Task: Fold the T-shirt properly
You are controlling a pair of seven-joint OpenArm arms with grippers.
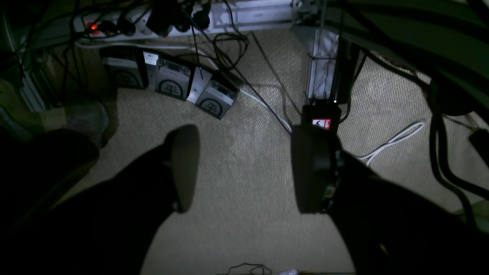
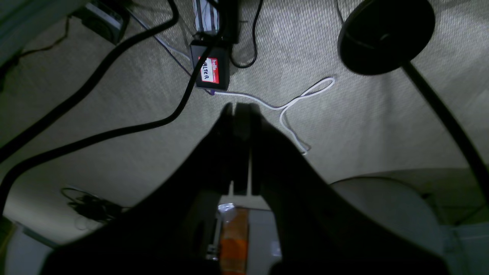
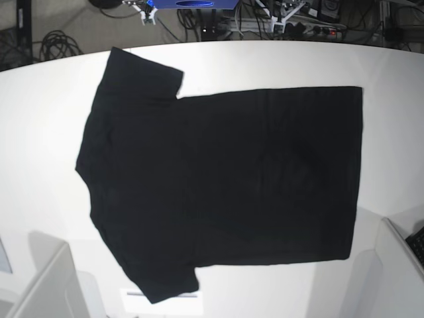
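T-shirt [image 3: 225, 179]: spread flat, plain side up, on white surface [image 3: 46, 132], no fold made; left claw [image 1: 244, 168] released, right claw [image 2: 241, 110] clenched empty, both clear of it.

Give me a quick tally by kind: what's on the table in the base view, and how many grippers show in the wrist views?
T-shirt, black, spread flat on the white table: 1
Grippers: 2, the left gripper open, the right gripper shut, both empty and over the carpet
Total: 3
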